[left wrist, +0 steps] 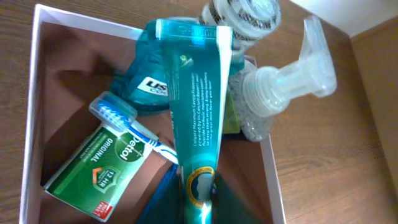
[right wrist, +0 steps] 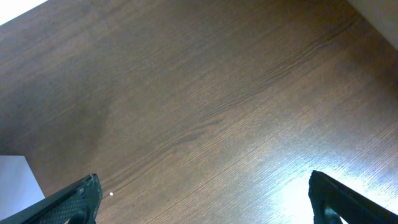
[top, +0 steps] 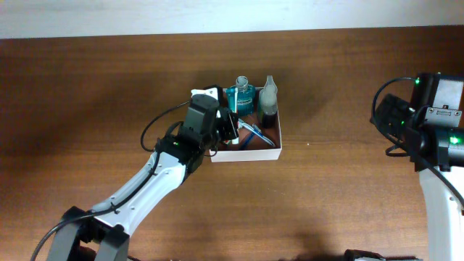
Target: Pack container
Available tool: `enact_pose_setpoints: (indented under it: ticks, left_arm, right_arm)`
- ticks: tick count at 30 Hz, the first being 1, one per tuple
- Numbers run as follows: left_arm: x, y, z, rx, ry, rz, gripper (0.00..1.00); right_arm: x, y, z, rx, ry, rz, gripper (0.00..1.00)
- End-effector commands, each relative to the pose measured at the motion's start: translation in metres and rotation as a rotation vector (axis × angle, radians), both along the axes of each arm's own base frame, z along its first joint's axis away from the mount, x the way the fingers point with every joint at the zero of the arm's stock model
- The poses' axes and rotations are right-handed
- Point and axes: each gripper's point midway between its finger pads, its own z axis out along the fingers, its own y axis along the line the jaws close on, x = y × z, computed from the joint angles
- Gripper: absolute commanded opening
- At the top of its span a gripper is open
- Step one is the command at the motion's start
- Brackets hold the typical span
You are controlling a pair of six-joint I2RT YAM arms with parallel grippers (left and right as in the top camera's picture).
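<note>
Overhead, the nearly packed container (top: 250, 154) sits mid-frame under the left gripper (top: 233, 125). Left wrist: it appears clamped on a toothpaste tube (left wrist: 198, 112), not yet released over the toothbrush (left wrist: 134, 127). Right wrist: the right gripper (right wrist: 202, 199) gapes empty.

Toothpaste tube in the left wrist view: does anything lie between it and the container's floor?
Yes. The toothpaste tube crosses over the blue toothbrush and the teal mouthwash bottle, which lie beneath it in the container. The green soap box covers the floor to its left. Bare floor shows mainly at the view's upper left.
</note>
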Motion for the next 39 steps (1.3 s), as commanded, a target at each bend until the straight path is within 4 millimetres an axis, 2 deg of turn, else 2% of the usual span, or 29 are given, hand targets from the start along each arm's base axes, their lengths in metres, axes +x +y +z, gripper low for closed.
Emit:
enact_pose_setpoints:
  ticks: [1, 2, 3, 6, 8, 11, 12, 16, 22, 27, 31, 34, 37, 38, 39]
  left_arm:
    - [0.005, -0.003, 0.009, -0.025, -0.022, 0.001, 0.57]
    - [0.006, -0.003, 0.011, -0.028, -0.029, 0.001, 0.66]
    - [0.007, -0.003, 0.013, -0.031, -0.037, 0.002, 0.69]
    - [0.010, 0.000, 0.026, -0.037, -0.075, 0.004, 0.69]
    - [0.015, 0.008, 0.043, -0.032, -0.125, 0.005, 0.70]
    - [0.021, 0.030, 0.070, -0.011, -0.207, 0.021, 0.70]
    - [0.022, 0.040, 0.079, 0.007, -0.235, 0.026, 0.75]
    - [0.013, 0.082, 0.104, 0.107, -0.302, 0.041, 0.83]
    - [-0.023, 0.139, 0.132, 0.207, -0.316, 0.099, 0.98]
    - [-0.061, 0.179, 0.156, 0.312, -0.352, 0.219, 0.99]
    - [-0.094, 0.212, 0.187, 0.380, -0.434, 0.370, 0.99]
    - [-0.114, 0.222, 0.205, 0.385, -0.497, 0.413, 0.99]
    - [-0.134, 0.236, 0.216, 0.399, -0.533, 0.474, 0.99]
    - [-0.149, 0.251, 0.218, 0.435, -0.534, 0.545, 0.99]
    - [-0.153, 0.255, 0.216, 0.448, -0.524, 0.558, 0.99]
  right_arm:
    - [0.001, -0.003, 0.004, -0.005, -0.012, -0.010, 0.99]
    - [0.001, -0.003, 0.004, -0.005, -0.012, -0.010, 0.99]
    - [0.001, -0.003, 0.004, -0.005, -0.012, -0.010, 0.99]
    - [0.001, -0.003, 0.004, -0.005, -0.012, -0.010, 0.99]
    - [0.001, -0.003, 0.004, -0.005, -0.012, -0.010, 0.99]
    - [0.001, -0.003, 0.004, -0.005, -0.012, -0.010, 0.99]
    - [0.001, -0.003, 0.004, -0.005, -0.012, -0.010, 0.99]
    - [0.001, -0.003, 0.004, -0.005, -0.012, -0.010, 0.99]
    - [0.001, -0.003, 0.004, -0.005, -0.012, -0.010, 0.99]
    - [0.001, -0.003, 0.004, -0.005, -0.012, -0.010, 0.99]
    - [0.001, -0.003, 0.004, -0.005, -0.012, -0.010, 0.98]
    - [0.001, -0.003, 0.004, -0.005, -0.012, -0.010, 0.99]
    - [0.001, -0.003, 0.004, -0.005, -0.012, -0.010, 0.99]
    - [0.001, -0.003, 0.004, -0.005, -0.012, -0.010, 0.99]
    - [0.001, -0.003, 0.004, -0.005, -0.012, -0.010, 0.99]
